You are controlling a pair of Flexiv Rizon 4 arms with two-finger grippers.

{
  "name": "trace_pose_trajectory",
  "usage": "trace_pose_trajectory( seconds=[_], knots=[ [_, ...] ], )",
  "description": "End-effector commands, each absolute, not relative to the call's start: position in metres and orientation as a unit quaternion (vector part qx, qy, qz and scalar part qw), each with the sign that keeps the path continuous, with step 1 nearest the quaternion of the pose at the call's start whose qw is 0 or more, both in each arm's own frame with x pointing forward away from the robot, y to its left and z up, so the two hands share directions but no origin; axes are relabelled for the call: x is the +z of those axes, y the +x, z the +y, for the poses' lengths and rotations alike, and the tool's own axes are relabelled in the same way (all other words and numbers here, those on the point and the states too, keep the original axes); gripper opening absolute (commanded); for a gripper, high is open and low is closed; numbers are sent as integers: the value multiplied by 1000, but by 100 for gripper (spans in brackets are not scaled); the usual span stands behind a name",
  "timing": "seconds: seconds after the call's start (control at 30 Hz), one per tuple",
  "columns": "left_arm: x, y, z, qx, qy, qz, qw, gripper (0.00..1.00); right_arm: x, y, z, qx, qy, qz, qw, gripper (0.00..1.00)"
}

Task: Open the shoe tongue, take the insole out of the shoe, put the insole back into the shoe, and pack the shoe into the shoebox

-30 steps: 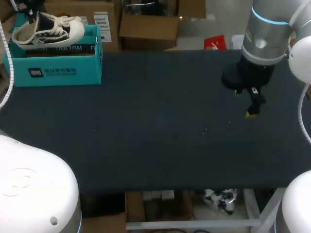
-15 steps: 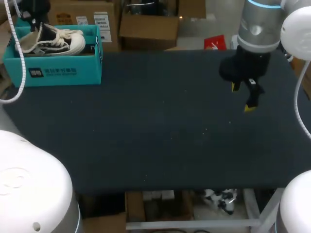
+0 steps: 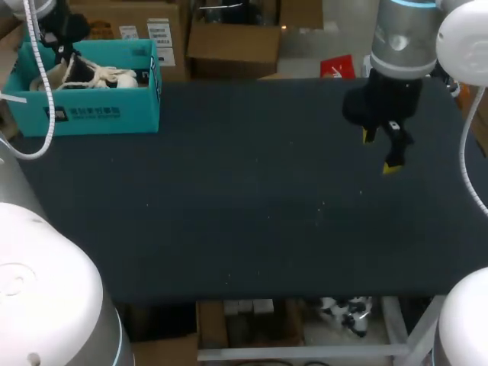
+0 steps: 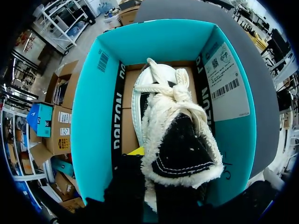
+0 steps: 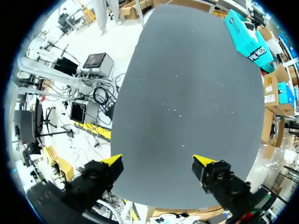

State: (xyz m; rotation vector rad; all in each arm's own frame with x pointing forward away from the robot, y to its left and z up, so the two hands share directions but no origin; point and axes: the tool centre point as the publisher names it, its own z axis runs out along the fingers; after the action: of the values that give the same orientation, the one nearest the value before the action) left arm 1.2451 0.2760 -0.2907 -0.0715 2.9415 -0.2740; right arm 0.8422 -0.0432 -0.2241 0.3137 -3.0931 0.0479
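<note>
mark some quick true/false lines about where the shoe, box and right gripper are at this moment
1. The shoe lies inside the teal shoebox. True.
2. The right gripper holds the insole. False: it is open and empty, above the bare table.
3. The shoebox stands at the table's far left corner. True.
4. The shoe's laces are black. False: they are off-white.

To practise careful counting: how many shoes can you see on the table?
1: the black canvas shoe with white laces lies inside the open teal cardboard shoebox at the far left corner of the dark table. A second beneath it could be hidden.
</note>
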Motion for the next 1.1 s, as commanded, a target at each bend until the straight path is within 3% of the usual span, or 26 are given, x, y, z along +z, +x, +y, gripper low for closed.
trace_pose_trajectory(
  seconds=[0.03,0.1,0.13,0.17,0.2,0.23,0.67,1.1],
  knots=[
    [-304,1259,274,-87,-22,994,58,0,-223,842,-43,16,101,-995,18,100],
    [-309,1260,274,-89,-26,994,51,0,-223,842,-43,16,101,-995,18,100],
    [-311,1260,274,-89,-26,994,50,11,-223,842,-43,16,101,-995,18,100],
    [-312,1260,274,-88,-27,994,50,71,-223,842,-43,16,101,-995,18,100],
    [-312,1260,274,-87,-31,994,52,92,-223,842,-43,16,101,-995,18,100],
    [-313,1260,275,-90,-37,994,54,100,-223,842,-43,16,101,-995,18,100],
    [-247,1230,275,-126,-58,984,109,100,-223,842,-43,16,101,-995,18,100],
    [-196,1157,258,-91,-51,984,147,100,-223,842,-43,16,101,-995,18,100]
  ],
)
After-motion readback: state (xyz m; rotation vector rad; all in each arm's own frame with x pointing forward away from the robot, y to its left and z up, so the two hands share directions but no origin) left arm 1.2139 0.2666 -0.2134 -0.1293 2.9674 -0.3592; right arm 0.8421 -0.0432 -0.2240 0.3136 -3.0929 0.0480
